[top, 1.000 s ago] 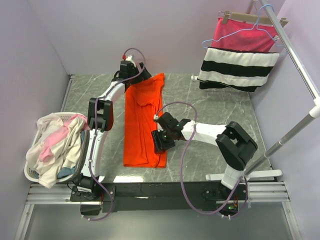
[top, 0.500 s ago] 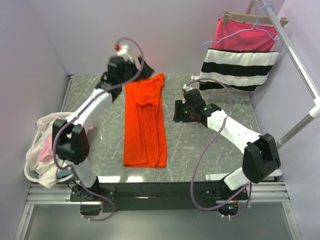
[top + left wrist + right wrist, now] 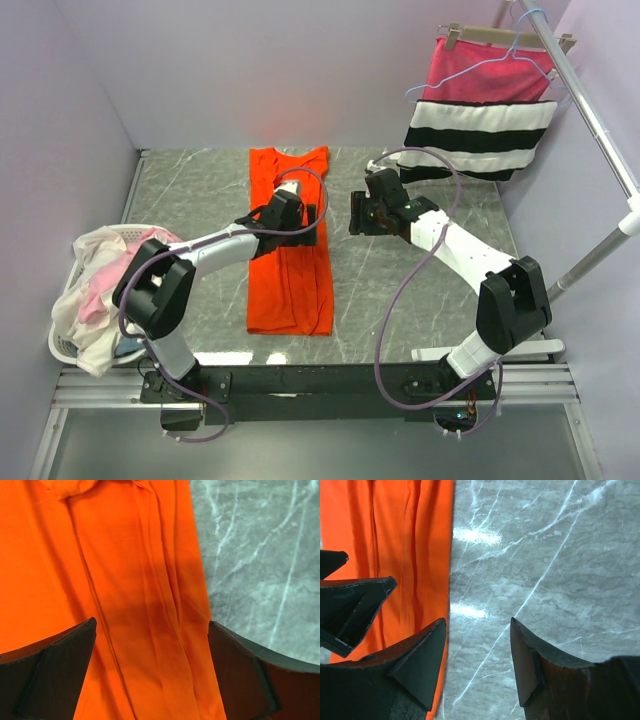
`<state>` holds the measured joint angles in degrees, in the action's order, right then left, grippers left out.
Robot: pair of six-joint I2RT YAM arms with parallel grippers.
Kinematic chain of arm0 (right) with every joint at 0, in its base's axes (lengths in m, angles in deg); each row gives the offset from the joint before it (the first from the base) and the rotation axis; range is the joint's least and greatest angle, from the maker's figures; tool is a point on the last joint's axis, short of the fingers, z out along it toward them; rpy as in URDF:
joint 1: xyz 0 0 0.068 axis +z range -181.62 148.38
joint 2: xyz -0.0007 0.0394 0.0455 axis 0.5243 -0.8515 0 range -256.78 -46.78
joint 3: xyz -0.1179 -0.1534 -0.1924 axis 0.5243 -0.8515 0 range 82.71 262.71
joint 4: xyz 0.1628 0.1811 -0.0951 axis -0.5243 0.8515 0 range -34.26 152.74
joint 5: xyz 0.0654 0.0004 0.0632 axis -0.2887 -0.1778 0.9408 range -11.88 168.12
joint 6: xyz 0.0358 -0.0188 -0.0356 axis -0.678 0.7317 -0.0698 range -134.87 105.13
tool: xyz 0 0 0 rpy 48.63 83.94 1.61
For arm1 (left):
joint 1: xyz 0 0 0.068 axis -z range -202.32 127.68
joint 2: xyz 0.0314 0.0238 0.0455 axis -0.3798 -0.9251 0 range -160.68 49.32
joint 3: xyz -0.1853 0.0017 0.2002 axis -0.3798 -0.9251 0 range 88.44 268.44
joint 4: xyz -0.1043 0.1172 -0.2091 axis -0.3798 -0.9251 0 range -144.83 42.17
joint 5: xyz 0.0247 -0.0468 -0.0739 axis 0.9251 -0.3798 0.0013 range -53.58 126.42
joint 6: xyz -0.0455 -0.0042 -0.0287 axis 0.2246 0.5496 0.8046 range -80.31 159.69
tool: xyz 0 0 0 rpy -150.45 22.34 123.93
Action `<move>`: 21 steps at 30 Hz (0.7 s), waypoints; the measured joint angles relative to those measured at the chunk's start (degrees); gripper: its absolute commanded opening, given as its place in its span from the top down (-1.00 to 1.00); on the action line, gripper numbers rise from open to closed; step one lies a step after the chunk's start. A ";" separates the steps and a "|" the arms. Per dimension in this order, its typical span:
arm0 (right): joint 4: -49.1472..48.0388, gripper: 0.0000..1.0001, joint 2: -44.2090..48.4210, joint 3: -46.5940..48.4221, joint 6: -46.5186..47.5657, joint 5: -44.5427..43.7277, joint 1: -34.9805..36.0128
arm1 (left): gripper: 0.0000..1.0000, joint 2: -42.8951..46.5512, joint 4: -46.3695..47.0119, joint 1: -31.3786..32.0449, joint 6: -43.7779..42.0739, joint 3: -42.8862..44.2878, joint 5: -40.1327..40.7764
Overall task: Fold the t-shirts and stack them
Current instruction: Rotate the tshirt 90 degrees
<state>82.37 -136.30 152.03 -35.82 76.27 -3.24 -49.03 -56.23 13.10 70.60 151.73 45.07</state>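
Orange shirt (image 3: 290, 275) lies on the table (image 3: 420, 290) as a long strip — early days
Left gripper (image 3: 152, 645) gapes above it, right gripper (image 3: 477, 645) apart beside its edge, both empty; crosswise fold left — other shirts (image 3: 100, 285) heaped in basket (image 3: 58, 350), no stack yet

left arm (image 3: 215, 245): elbow bent near the table's (image 3: 200, 180) left edge, forearm reaching right toward mid-table | left gripper (image 3: 310, 217): jaws spread wide, nothing between them | right arm (image 3: 455, 250): stretched from the near right corner toward mid-table | right gripper (image 3: 357, 215): jaws parted, empty, facing the left gripper, near but apart
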 measured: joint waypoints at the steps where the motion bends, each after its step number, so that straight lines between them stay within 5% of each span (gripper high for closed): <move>1: 0.00 -0.22 -0.11 -0.04 0.00 0.15 -0.11 | -0.95 0.00 -0.04 0.44 0.00 0.00 1.22; 14: -0.07 -0.22 -2.80 -0.59 0.13 1.11 -0.42 | -0.72 -5.07 -0.24 3.06 0.28 1.46 5.22; 21: -0.17 -0.22 -2.82 -1.44 0.42 1.36 -1.03 | -0.26 -5.77 -0.98 3.19 0.66 1.97 5.75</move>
<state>82.20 -139.12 150.58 -35.40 77.63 -4.27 -54.80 -57.22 16.29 71.26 153.69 50.82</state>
